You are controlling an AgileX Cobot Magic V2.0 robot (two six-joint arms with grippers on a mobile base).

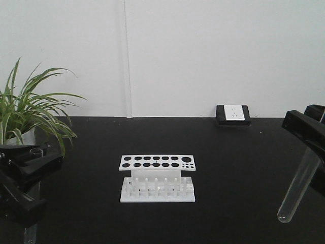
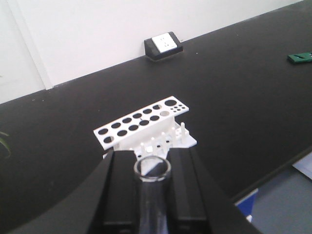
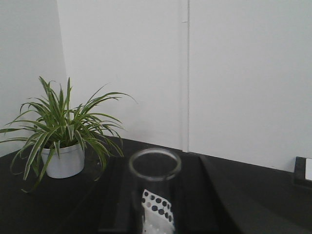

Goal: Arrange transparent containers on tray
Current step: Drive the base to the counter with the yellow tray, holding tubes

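Exterior front-facing view: a black table [image 1: 244, 168] against a white wall, with a white rack [image 1: 157, 178] standing near its middle.
Rack: a top plate with two rows of round holes and a cluster of small holes at its right end, over a base with short pegs. No hole has anything in it.
Left gripper [image 1: 28, 160]: low and well to the left of the rack, nearer the camera than the rack. In the left wrist view its black fingers [image 2: 119, 195] press in on both sides of a tube.
Left test tube [image 2: 152, 195]: clear glass, clamped in the left gripper, open rim up. The rack lies ahead of it and beyond the fingertips.
Right gripper [image 1: 310, 137]: well to the right of the rack and raised above the table, closed around the upper part of a tube.
Right test tube [image 1: 299, 185]: clear, tilted, with its round bottom low and swung toward the rack, clear of the table. In the right wrist view its rim faces the camera, and the rack shows through the glass.
Plant [image 1: 25, 112]: green striped leaves in a white pot [image 3: 61, 161], left of the rack and further back.
Socket box [image 1: 232, 114]: black with a white face, behind and to the right of the rack, at the foot of the wall.
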